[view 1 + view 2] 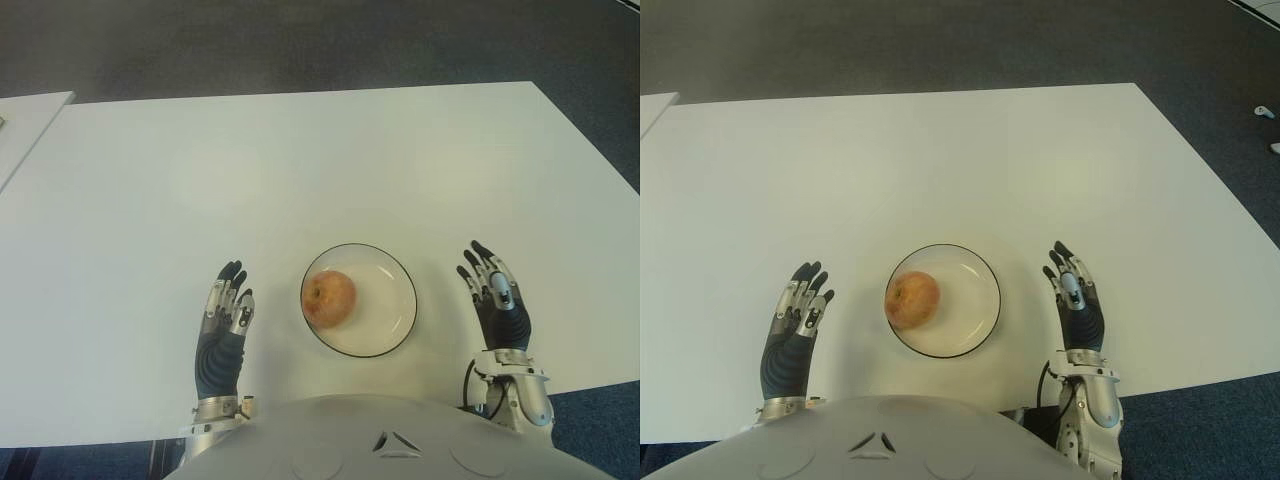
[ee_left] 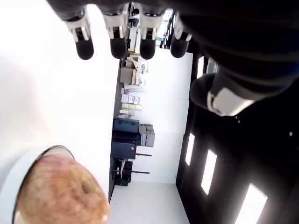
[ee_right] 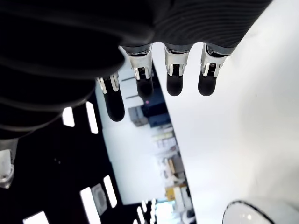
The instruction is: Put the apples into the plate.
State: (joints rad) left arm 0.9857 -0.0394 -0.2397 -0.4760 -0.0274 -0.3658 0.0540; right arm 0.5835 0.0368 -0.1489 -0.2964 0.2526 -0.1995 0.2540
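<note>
White table (image 1: 300, 160); dark carpet (image 1: 300, 40)

Wide white table (image 1: 300, 160) filling most of the eye views, with dark grey carpet (image 1: 300, 40) across the top of the frame and bluish carpet (image 1: 1230, 420) at the lower right corner. Edge of a second white table (image 1: 25, 115) at the upper left, and two small pale objects (image 1: 1265, 112) on the floor at the upper right, too small to identify. In the left wrist view, a white wall (image 2: 159, 116), stacked boxes (image 2: 131, 100), dark equipment (image 2: 126, 140) and bright rectangular panes (image 2: 208, 172) on a dark surface.
</note>
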